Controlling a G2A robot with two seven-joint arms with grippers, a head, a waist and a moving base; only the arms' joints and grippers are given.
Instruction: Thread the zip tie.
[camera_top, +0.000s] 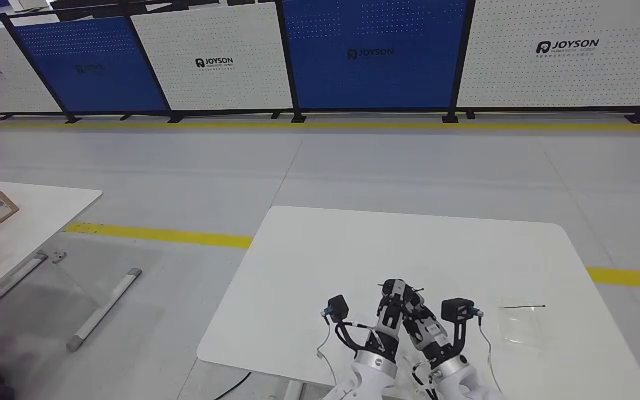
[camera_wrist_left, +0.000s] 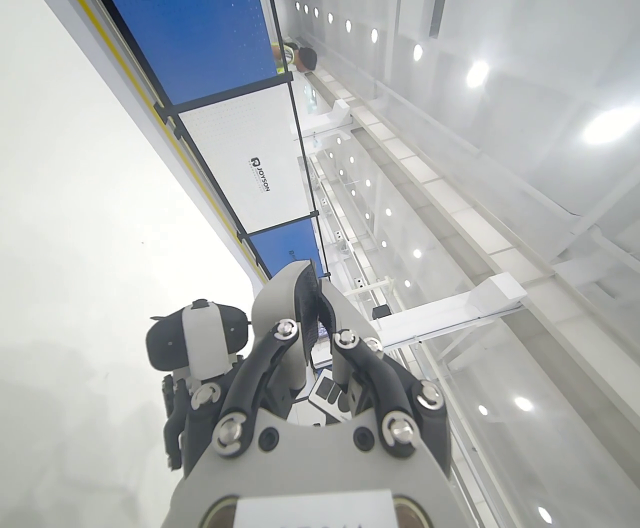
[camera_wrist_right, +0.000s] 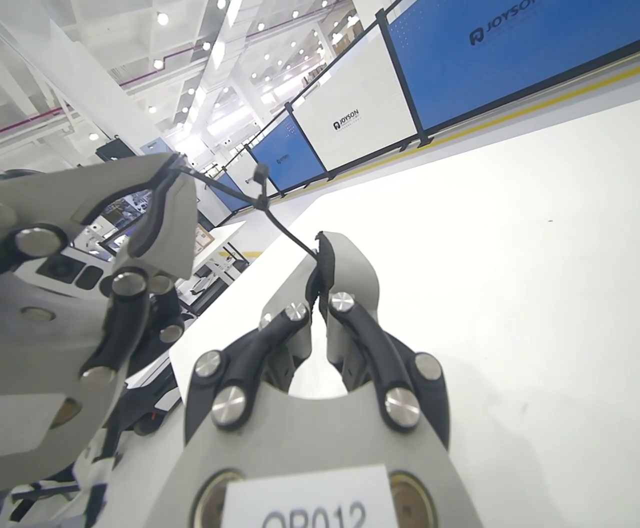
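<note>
Right gripper (camera_wrist_right: 320, 252): fingers pressed together, pinching one end of the black zip tie (camera_wrist_right: 287, 232) at their tips.
Left gripper (camera_wrist_left: 316, 287): fingers closed pad to pad. In the right wrist view its tip clamps the other end of the strap.
Zip tie: held in the air between the two grippers, above the near part of the white table (camera_top: 400, 245). The strap bends about halfway along, and there a short piece with a blocky end stands up. Whether the strap passes through it cannot be told.
Arms: in the top view both grippers sit close together near the table's near edge.
Second tie (camera_top: 523, 306): a thin black strip lying flat on the table, well to the right of the grippers.
Clear plastic piece (camera_top: 522, 328): on the table just beside that strip, on its near side.
Writing: a white label (camera_wrist_right: 307, 495) on the right gripper's body carries dark print, partly cut off.
Panels (camera_top: 375, 50): blue and white perforated boards beyond the yellow floor line, each with a printed logo.
</note>
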